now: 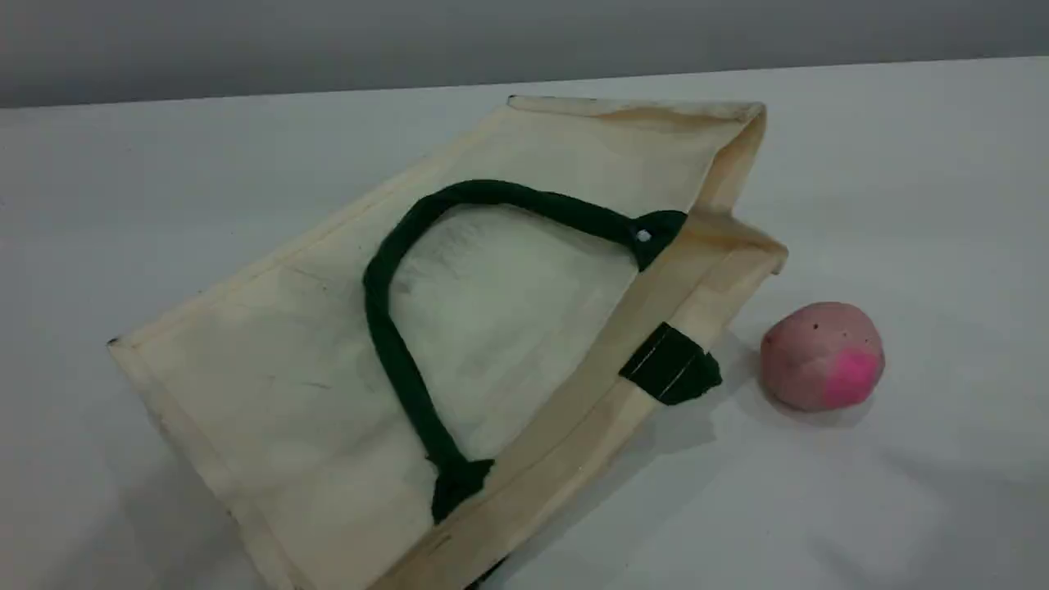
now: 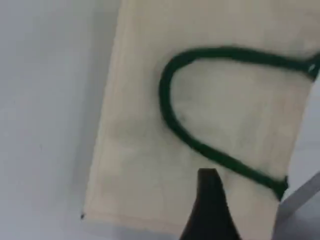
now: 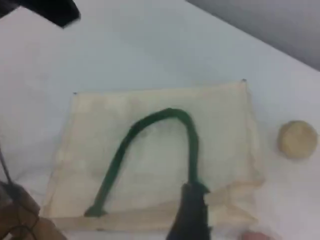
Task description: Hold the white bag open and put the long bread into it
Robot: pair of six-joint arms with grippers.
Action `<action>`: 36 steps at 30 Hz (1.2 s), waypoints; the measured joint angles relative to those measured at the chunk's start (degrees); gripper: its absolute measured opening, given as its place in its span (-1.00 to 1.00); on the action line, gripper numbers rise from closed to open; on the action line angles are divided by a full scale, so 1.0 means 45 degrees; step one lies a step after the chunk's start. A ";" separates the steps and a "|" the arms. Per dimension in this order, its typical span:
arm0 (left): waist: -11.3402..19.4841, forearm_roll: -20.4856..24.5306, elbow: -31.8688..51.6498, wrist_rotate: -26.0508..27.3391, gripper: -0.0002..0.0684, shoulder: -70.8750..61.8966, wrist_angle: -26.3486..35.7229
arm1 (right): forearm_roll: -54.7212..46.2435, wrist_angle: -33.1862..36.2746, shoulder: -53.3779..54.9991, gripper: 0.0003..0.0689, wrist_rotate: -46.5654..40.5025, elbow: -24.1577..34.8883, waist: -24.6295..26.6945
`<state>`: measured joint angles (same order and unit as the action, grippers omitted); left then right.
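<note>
The white bag [image 1: 508, 328] lies flat on the table, its dark green handle [image 1: 385, 328] looped over the top panel and its mouth facing the right side of the scene view. Neither arm shows in that view. In the left wrist view my left gripper [image 2: 208, 176] hangs above the bag [image 2: 150, 150] just short of the handle [image 2: 170, 115]; one dark fingertip shows, with nothing on it. My right gripper [image 3: 192, 192] hovers over the bag's [image 3: 150, 150] mouth edge, holding nothing. I cannot make out the long bread; a blurred brown shape [image 3: 22, 220] sits in the right wrist view's bottom-left corner.
A pink ball-like food [image 1: 822, 354] rests on the table just right of the bag's mouth. A small round beige bun [image 3: 297, 140] lies beside the bag in the right wrist view. A dark arm part [image 3: 50, 10] crosses that view's top left.
</note>
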<state>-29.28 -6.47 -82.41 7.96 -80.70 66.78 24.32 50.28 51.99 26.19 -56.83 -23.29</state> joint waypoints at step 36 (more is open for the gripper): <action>0.0000 -0.1799 0.4927 0.0098 0.38 1.0278 0.0719 | -0.2102 0.2478 -1.0006 0.58 -0.3234 0.4899 -0.0011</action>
<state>-29.28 -14.57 -60.24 8.40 -34.45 70.02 14.86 61.43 6.96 11.64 -34.78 -23.34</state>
